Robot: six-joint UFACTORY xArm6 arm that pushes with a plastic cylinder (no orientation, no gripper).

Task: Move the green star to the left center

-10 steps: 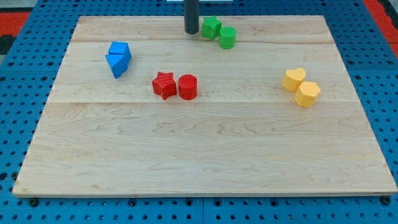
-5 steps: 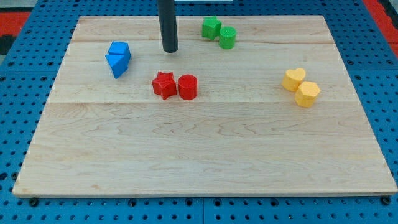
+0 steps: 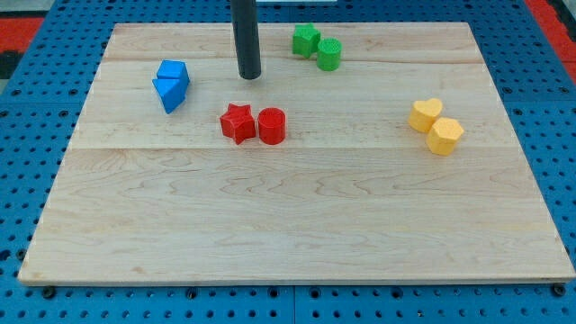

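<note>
Wooden board (image 3: 297, 234): pale planks, laid on a blue pegboard (image 3: 27, 108).
Rod: dark, upright, nothing gripped or touched; my tip (image 3: 249, 76) is set down above the red star (image 3: 238, 122), well left of the green star (image 3: 305, 40).
Green star: top centre, touching the green cylinder (image 3: 329, 55).
Blue blocks (image 3: 171, 84): left.
Yellow pair (image 3: 436, 126): right.
Red cylinder (image 3: 272, 126): beside the red star.

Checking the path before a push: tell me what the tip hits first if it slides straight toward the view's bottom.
My tip sits just above the red star in the view. Sliding straight down, it would likely meet that star's right part first, possibly near the gap beside the red cylinder; depth is uncertain.
</note>
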